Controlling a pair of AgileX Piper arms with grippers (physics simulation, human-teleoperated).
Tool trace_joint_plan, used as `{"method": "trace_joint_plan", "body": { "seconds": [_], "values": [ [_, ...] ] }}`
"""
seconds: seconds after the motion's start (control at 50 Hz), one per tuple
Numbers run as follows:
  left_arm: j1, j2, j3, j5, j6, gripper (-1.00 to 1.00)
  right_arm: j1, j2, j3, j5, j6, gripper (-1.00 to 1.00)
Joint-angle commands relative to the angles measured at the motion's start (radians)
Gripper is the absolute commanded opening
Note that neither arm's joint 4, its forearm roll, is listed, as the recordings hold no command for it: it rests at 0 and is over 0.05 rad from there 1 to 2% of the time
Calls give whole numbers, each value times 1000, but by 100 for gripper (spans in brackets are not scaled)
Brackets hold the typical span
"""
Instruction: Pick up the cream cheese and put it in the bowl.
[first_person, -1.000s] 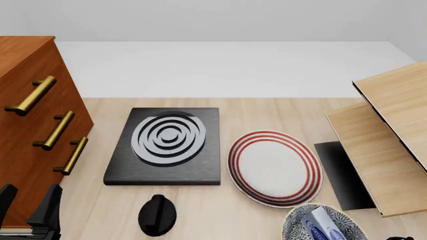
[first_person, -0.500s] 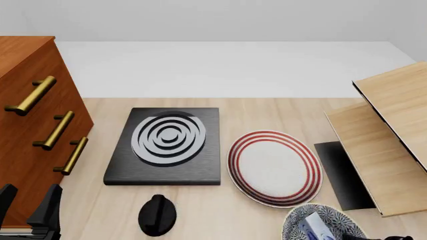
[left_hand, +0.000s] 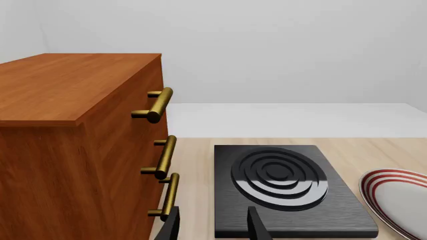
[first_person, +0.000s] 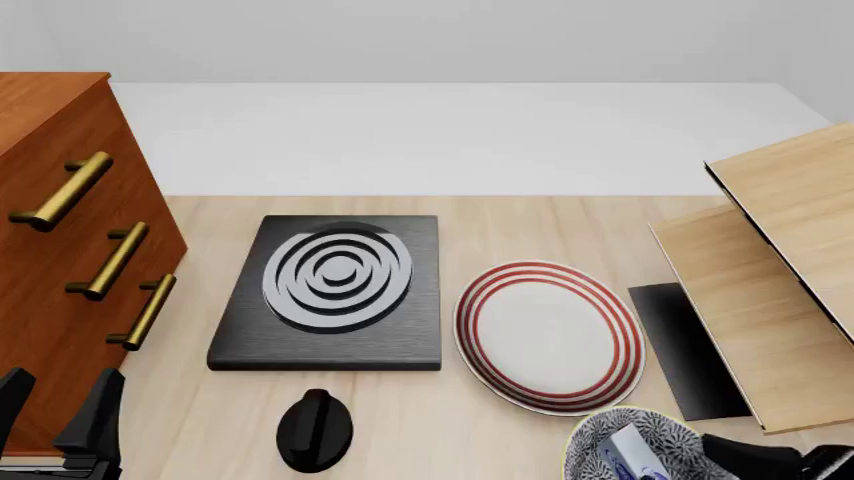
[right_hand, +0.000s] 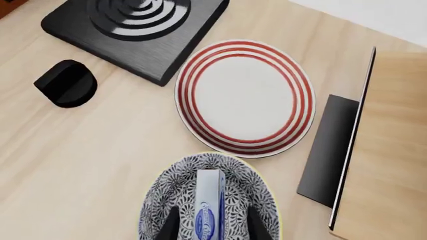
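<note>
Lying inside bowl (right_hand: 208, 200): cream cheese (right_hand: 210, 207)

All three renders were evenly and brightly lit from above, sharp throughout, with only soft faint shadows cast on the tabletop (first_person: 400, 420) and no glare, blur or distortion seen.

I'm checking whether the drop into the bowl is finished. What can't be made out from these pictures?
- Front view: the bowl and cream cheese are cut off by the lower edge, partly behind the right hand.
- Right wrist view: the carton's near end runs off the frame between the fingers, so touching or released is unclear.
- Left hand: only fingertips show, parted around nothing.
- Cabinet: its left side is cropped in both views.
</note>
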Motion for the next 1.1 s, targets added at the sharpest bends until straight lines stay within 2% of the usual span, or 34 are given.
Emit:
{"method": "trace_joint_plan", "body": {
  "seconds": [0.02, 0.28, 0.74, 0.98, 1.1],
  "values": [
    [0, 0, 0, 0, 0, 100, 1, -7, -82, 49, -18, 100],
    [0, 0, 0, 0, 0, 100, -5, -39, -223, 139, -36, 100],
    [0, 0, 0, 0, 0, 100, -33, -139, -484, 318, -26, 100],
    [0, 0, 0, 0, 0, 100, -120, -179, -659, 428, -4, 100],
    [0, 0, 0, 0, 0, 100, -162, -180, -749, 468, 27, 100]
  ]
}}
